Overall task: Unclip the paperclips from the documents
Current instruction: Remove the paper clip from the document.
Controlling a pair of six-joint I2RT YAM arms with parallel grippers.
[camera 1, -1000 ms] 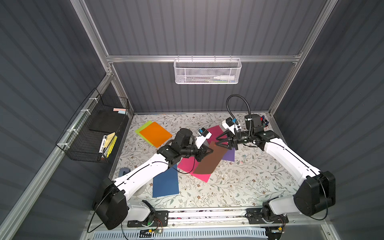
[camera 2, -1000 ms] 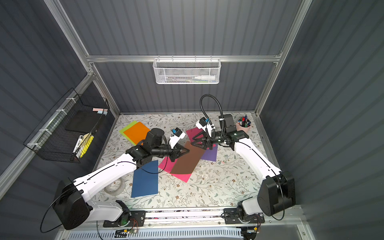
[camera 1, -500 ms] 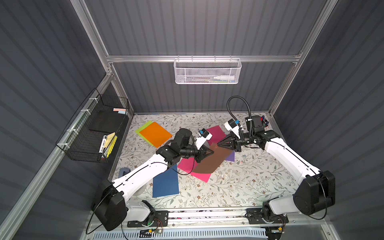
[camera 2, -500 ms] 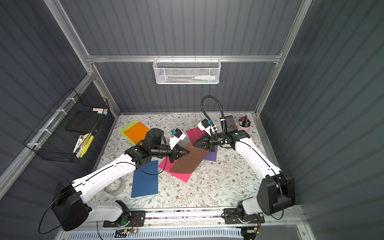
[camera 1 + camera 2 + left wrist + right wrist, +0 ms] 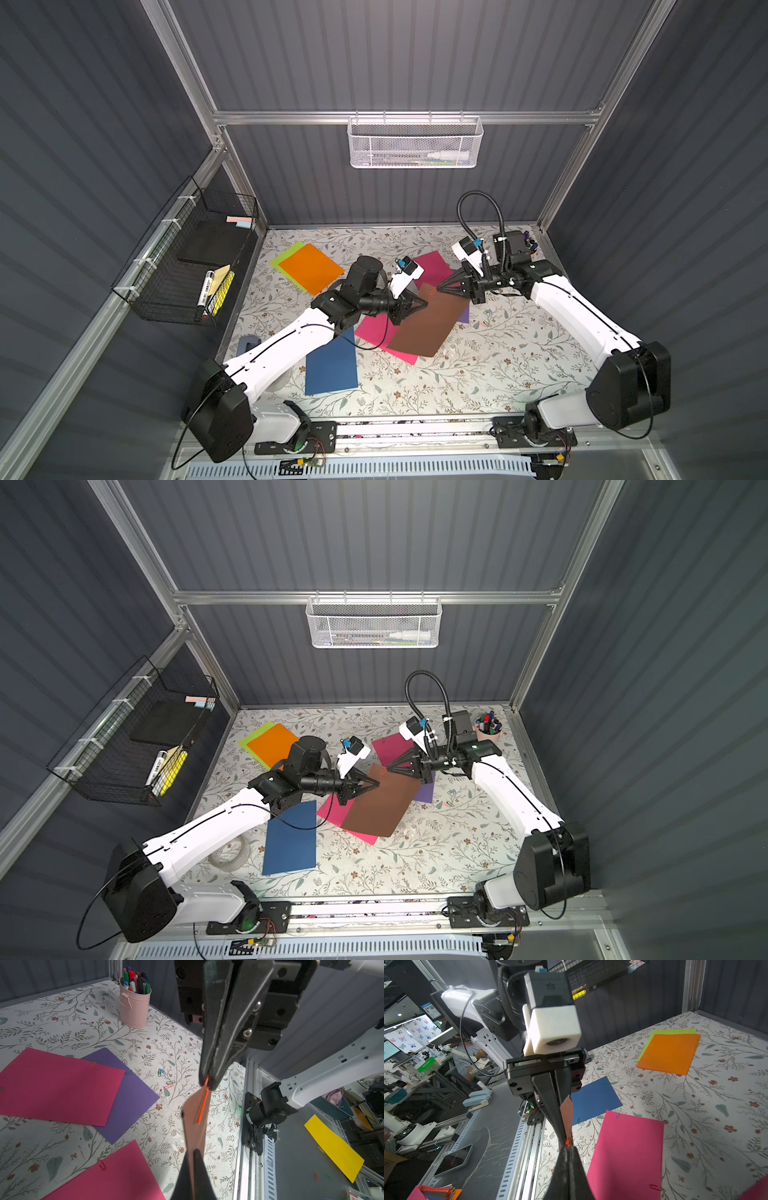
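The brown document (image 5: 428, 328) is lifted at its far edge over a pink sheet (image 5: 374, 332). My left gripper (image 5: 194, 1150) is shut on that edge (image 5: 424, 304). Facing it, my right gripper (image 5: 568, 1147) is shut on the orange paperclip (image 5: 202, 1105) clipped to the brown sheet's corner (image 5: 383, 771). Other documents lie flat: a second pink one (image 5: 432, 266), purple (image 5: 128, 1097), navy blue (image 5: 331, 368), and orange (image 5: 309, 268) over lime (image 5: 284, 257). Paperclips sit on the pink sheets (image 5: 92, 1065) and the navy one (image 5: 606, 1084).
Loose paperclips (image 5: 162, 1072) lie on the floral table beside the purple sheet. A pink cup of markers (image 5: 487, 727) stands at the back right corner. A black wire basket (image 5: 187, 257) hangs on the left wall, a white mesh basket (image 5: 415, 143) on the back wall. A tape roll (image 5: 228, 854) lies front left.
My right gripper has swung down to the brown sheet's corner and closed on the orange paperclip. The left gripper has kept its hold on the sheet.
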